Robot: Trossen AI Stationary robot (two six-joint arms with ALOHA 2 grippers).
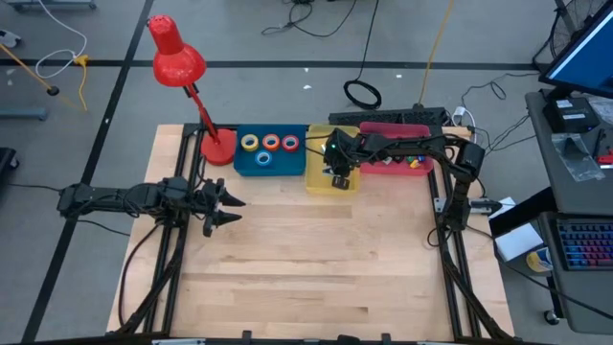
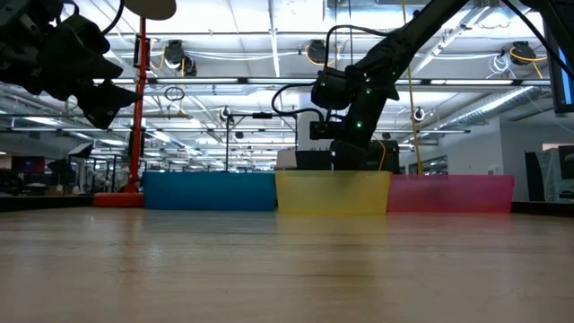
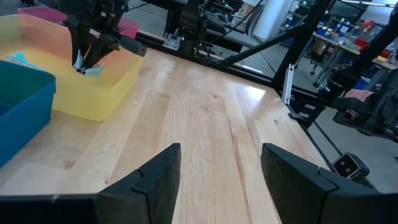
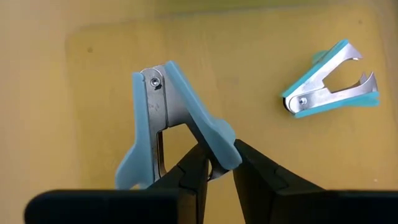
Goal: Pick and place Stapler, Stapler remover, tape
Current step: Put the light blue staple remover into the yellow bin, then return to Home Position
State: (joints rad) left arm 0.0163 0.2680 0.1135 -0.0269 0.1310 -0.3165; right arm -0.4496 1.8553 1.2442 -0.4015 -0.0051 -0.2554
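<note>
My right gripper (image 4: 217,158) reaches into the yellow bin (image 1: 316,177) from above and is shut on a pale blue staple remover (image 4: 168,118). A second staple remover (image 4: 329,81) lies on its side on the bin floor. Yellow (image 1: 250,143), orange (image 1: 271,143), red (image 1: 290,143) and blue (image 1: 263,159) tape rolls lie flat in the blue bin (image 1: 239,165). My left gripper (image 1: 225,206) hovers open over the table's left part, apart from everything. I cannot pick out a stapler. My right gripper pinches the staple remover by one of its blue plastic wings (image 4: 214,140) between its two fingers. The fingers (image 4: 193,171) come from above, pointing down into the yellow bin. The remover (image 3: 84,65) hangs below them with its hinge end lowest, seemingly clear of the floor.
A pink bin (image 1: 375,169) with small coloured items stands right of the yellow one. A red desk lamp (image 1: 177,57) stands on its base (image 1: 217,149) at the far left corner. Bare wooden tabletop (image 1: 316,259) stretches along the near side.
</note>
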